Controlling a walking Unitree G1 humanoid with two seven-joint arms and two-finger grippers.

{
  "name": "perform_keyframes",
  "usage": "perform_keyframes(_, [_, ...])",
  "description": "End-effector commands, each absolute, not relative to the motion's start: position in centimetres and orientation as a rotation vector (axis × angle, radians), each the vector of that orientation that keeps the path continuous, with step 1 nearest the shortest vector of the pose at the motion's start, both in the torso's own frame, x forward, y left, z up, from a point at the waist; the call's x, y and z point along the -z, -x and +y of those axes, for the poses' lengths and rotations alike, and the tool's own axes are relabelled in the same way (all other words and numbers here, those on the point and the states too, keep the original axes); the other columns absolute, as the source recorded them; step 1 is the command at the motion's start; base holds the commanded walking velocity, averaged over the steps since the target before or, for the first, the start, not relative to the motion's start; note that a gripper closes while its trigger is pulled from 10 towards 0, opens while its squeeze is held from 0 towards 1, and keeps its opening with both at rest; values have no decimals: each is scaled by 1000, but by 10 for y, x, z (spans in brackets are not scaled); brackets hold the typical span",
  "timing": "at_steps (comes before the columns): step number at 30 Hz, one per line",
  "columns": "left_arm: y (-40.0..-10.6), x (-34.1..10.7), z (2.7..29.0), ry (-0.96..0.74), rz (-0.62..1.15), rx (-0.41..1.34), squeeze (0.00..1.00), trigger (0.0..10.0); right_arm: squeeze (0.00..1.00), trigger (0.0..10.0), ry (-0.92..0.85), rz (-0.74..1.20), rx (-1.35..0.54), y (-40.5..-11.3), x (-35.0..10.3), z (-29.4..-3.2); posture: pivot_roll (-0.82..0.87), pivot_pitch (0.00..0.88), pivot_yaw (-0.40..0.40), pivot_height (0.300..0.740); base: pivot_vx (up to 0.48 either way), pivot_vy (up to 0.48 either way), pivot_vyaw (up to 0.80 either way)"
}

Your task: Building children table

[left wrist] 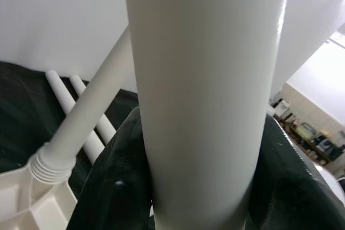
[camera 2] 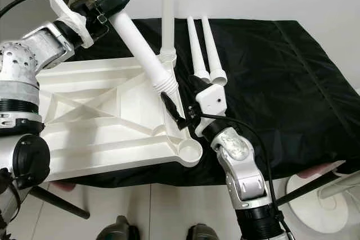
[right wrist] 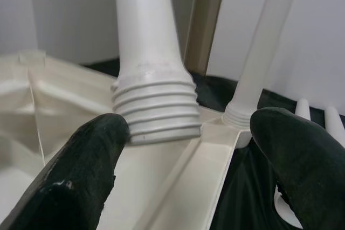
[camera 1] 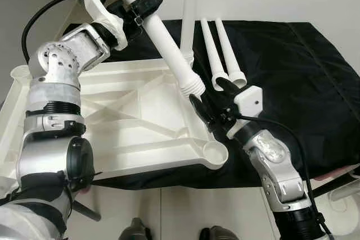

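Bare black cloth [camera 1: 292, 82] right of two loose legs [camera 1: 222, 49]; upright leg [camera 1: 188, 21] crowding the tabletop's [camera 1: 135, 122] far corner.

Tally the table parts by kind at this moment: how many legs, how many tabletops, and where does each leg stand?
Table legs: 4
- held by the left gripper: 1
- standing in a corner socket: 1
- lying loose on the black cloth: 2
Tabletop, upside down: 1
Total: 5 parts

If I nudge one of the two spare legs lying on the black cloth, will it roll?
Probably: the spare legs are smooth, round and tapered, so one would likely roll in a curve. The wrinkled black cloth may slow it. Being plastic, it probably weighs little.
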State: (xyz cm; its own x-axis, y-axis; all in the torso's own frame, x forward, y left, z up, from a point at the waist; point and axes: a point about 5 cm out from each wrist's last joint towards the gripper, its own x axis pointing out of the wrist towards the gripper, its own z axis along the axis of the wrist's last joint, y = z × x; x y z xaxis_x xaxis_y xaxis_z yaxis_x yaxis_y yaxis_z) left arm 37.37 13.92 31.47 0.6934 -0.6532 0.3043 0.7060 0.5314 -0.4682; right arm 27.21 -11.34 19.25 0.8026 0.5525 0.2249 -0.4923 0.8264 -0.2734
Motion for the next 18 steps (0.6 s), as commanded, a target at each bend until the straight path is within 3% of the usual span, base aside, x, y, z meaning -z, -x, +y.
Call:
perform_keyframes(1, [-366,-320,133,540,-160,904,0,10000,0,10000,226,-269,-559,-275,-194,-110,-38,0,13,740,0,0,0])
perform_keyframes(6, [-353,-318,114,426,-214,885,0,10000,0,10000,312,-181,-562,-285,-197,-98,-40,0,13,740,0,0,0])
perform_keyframes(18, [-339,-314,93,333,-268,879,0,10000,0,10000,318,-115,-604,-296,-200,-78,-32,0,21,740,0,0,0])
